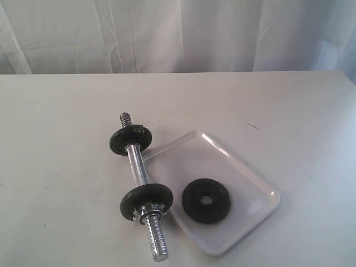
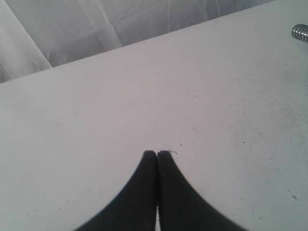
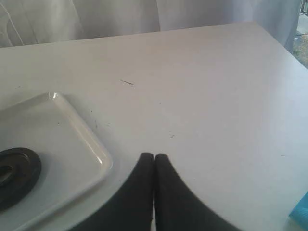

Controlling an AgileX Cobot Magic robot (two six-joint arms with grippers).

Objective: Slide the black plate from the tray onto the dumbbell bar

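Near the surface's (image 1: 289,111) front edge sits the tray (image 1: 245,167), the dumbbell bar (image 1: 135,161) just beside its left rim. The black plate (image 1: 206,201) lies flat inside the tray, toward its front rim. The left end effector (image 2: 157,154) and right end effector (image 3: 154,156) are pinched together, empty.

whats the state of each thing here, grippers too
black plate: lying flat in the tray, not gripped
tray: holds only the black plate
dumbbell bar: lying beside the tray, two discs on it
left gripper: shut, empty
right gripper: shut, empty
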